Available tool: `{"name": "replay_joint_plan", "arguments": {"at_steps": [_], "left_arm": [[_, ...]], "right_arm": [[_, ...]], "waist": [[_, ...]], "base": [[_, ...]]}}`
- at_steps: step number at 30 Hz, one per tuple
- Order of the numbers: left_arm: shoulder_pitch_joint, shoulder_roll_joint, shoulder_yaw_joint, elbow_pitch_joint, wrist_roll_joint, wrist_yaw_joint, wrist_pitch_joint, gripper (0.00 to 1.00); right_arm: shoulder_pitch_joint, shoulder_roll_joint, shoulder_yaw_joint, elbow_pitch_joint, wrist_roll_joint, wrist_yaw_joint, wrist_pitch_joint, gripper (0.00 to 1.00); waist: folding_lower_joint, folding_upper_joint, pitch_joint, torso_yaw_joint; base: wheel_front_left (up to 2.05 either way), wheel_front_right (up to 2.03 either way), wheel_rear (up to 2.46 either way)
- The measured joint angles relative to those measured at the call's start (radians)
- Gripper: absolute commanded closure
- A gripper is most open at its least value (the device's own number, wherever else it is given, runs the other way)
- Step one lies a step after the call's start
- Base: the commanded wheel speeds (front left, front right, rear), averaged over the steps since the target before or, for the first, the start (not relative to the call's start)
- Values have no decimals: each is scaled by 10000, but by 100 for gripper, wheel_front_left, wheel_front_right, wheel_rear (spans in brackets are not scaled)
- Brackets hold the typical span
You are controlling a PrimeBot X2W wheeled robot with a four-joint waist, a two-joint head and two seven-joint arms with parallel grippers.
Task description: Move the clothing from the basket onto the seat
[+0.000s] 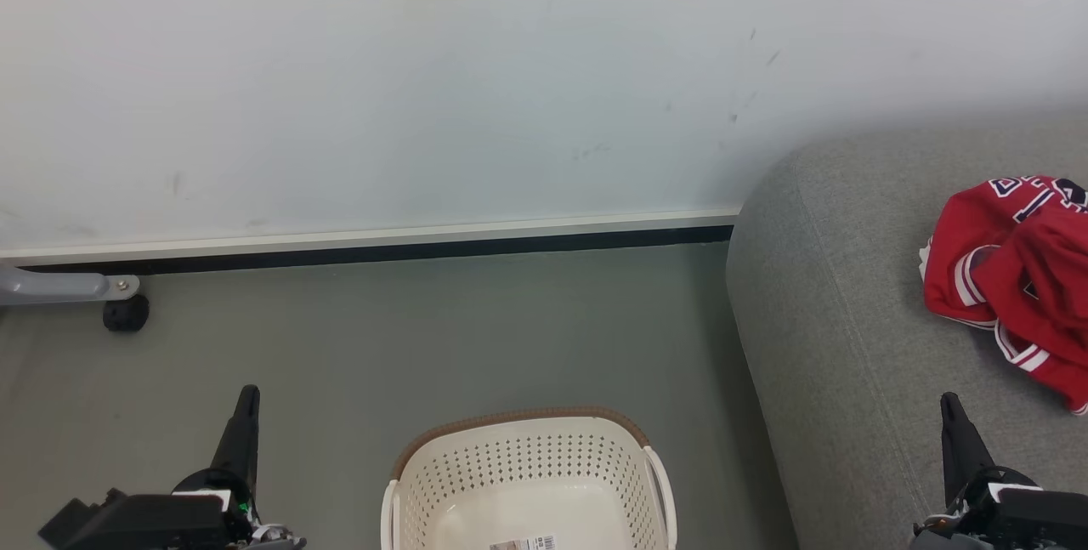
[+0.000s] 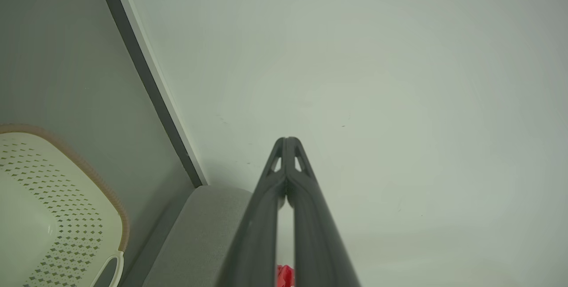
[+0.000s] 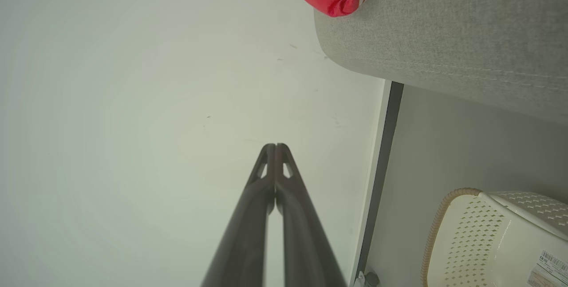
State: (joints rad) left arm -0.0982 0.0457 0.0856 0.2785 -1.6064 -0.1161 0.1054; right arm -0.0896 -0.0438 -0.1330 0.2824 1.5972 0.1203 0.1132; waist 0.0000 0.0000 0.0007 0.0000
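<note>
Where crumpled clothing (image 1: 1011, 278) lies, the rounded seat (image 1: 833, 346) is coarse grey fabric.

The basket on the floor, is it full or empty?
Empty in the part shown: the basket has a bare bottom with a sticker; the clothing lies on the seat.

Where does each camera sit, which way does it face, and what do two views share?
Head: on the head, forward and down at basket, seat, clothing; left gripper, right gripper in bottom corners.
Left wrist: on that wrist, along its shut fingers toward the wall.
Right wrist: same, its shut fingers toward the wall.
Shared: all see basket, seat, clothing.
</note>
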Motion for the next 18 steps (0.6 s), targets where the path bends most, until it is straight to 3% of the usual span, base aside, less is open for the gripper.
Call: {"name": "replay_joint_plan", "arguments": {"at_steps": [18], "left_arm": [[0, 0, 0, 4, 0, 0, 0, 100]], "right_arm": [[0, 0, 0, 0, 0, 0, 0, 100]], "waist": [[0, 0, 0, 0]], "base": [[0, 0, 0]]}}
